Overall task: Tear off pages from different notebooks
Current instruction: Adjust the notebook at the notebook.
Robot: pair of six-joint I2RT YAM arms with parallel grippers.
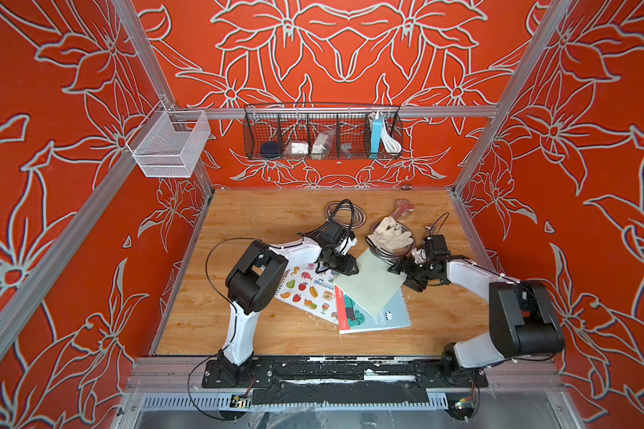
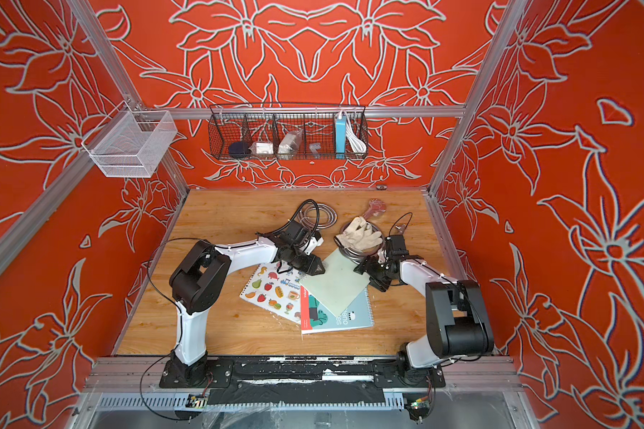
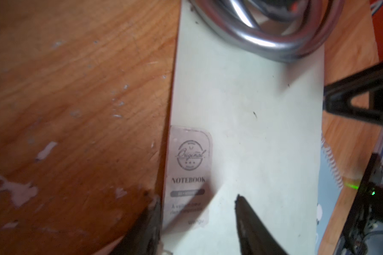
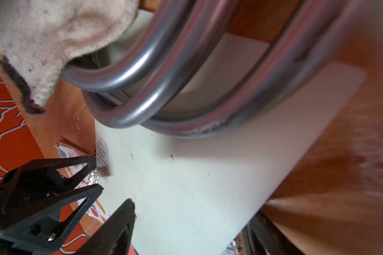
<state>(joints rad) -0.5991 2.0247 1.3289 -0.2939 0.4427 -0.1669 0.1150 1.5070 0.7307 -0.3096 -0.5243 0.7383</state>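
Red floral-walled booth, wood worktop (image 1: 276, 223). In both top views: pale green notebook (image 1: 369, 284) (image 2: 331, 286) tops a stack of 3, w/ steel hose coil (image 1: 382, 255) + glove (image 1: 389, 234) sitting on its far corner. Left wrist: left gripper (image 3: 197, 198) half-parted, straddling the cover's edge, clamping nothing. Right wrist: right gripper (image 4: 192, 216) spread wide over the cover, empty. Risk: lifting the cover tips the coil, or the whole notebook slides. No pages loose yet.
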